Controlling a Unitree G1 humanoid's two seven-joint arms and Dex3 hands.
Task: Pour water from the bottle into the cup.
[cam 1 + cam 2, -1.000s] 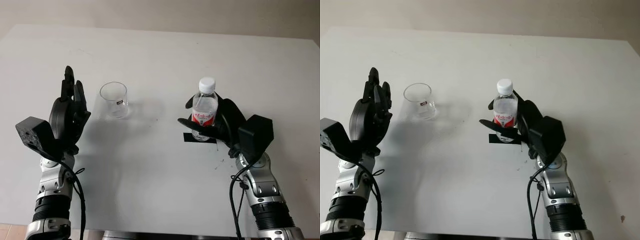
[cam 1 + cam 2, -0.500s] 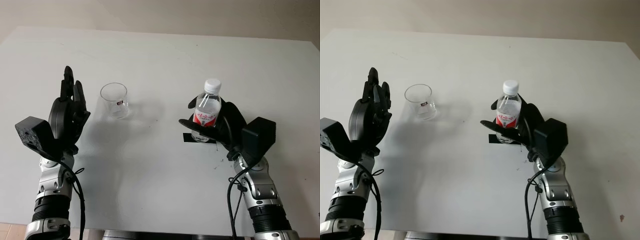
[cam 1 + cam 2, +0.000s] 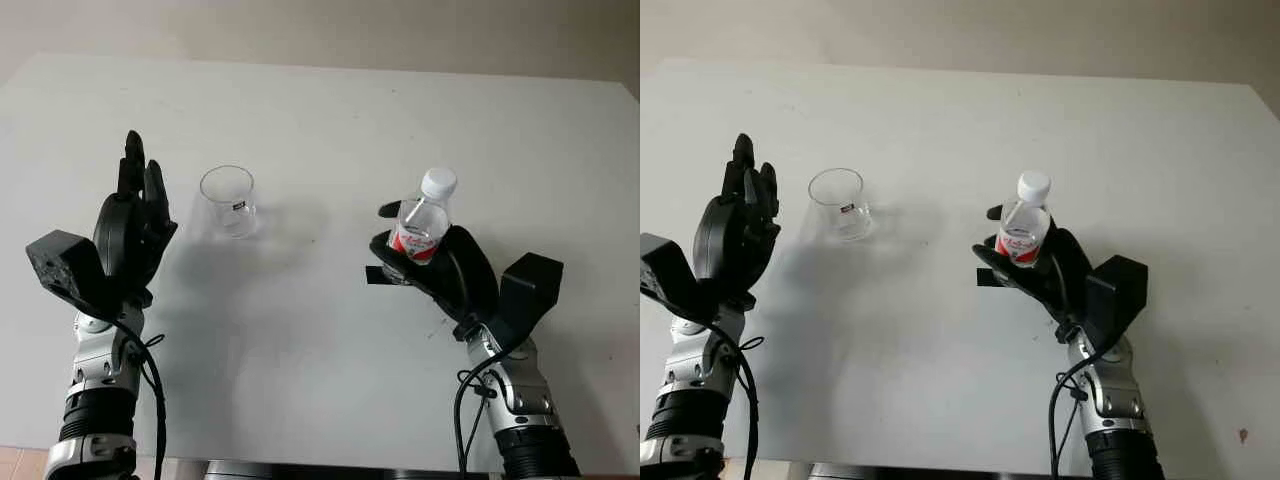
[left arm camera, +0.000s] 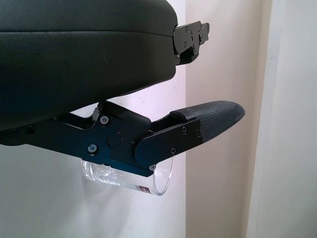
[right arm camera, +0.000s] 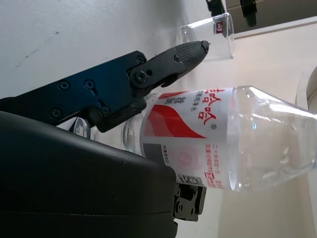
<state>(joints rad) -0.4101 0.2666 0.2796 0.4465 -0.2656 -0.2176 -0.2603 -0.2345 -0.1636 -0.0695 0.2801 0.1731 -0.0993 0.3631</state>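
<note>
Right now the right robot hand (image 3: 432,268) grips the clear plastic bottle (image 3: 422,226); left robot hand (image 3: 135,232) open beside the glass cup (image 3: 228,200).

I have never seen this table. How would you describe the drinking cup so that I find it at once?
Start from the wide white table and go to its left half, near the robot's raised, open black left hand. Just beside that hand stands the clear round glass cup, upright and empty. Unlike the clear plastic bottle with the red label and white cap, held by the right hand, it has no cap and only a small dark-red label.
</note>
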